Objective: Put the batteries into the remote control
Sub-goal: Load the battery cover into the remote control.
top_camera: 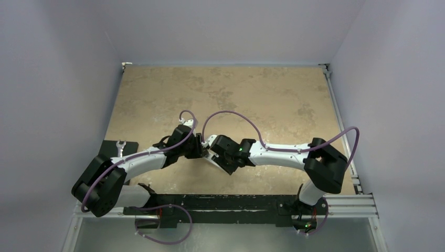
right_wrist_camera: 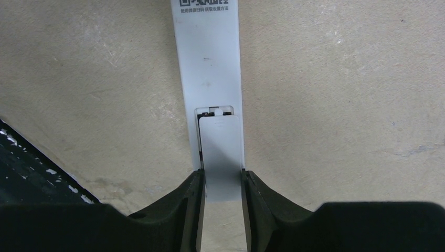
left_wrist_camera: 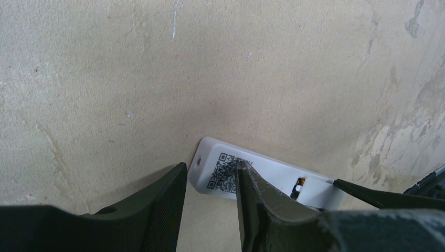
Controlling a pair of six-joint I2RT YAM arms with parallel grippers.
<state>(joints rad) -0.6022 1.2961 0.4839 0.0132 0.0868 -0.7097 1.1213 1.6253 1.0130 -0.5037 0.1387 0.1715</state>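
Right wrist: looking straight along the remote control (right_wrist_camera: 207, 63), lying flat and back-up on the worktop (right_wrist_camera: 341, 79), long axis running dead ahead from the right gripper (right_wrist_camera: 221, 181) toward the left one. Straddling the near end, with jaws sitting against both edges of the battery cover (right_wrist_camera: 221, 147). Showing that cover partway off its seat, with a narrow gap at its far edge. Not resolving whether clamping or merely touching.

Left wrist: meeting the same remote from the opposite end, QR label (left_wrist_camera: 223, 170) nearest the left gripper (left_wrist_camera: 211, 167). Holding jaws partly apart, with worktop showing through the gap and nothing pinched between. Overlapping the label end with one finger (left_wrist_camera: 252, 199); contact impossible to call. Catching a small gold-and-dark bit (left_wrist_camera: 298, 186) at the cover's edge; not telling battery from contact. Not finding loose batteries in any view.

Top external: putting both grippers tip to tip mid-worktop, toward the near edge, hiding most of the remote. Judging the right arm better placed for the cover, being in line with its slide axis, and the left arm suited to pinning the other end. Working on mottled tan board, flat and matte, boxed by pale walls (top_camera: 63, 79) left, right and far, with a black rail (top_camera: 236, 202) along the near edge.
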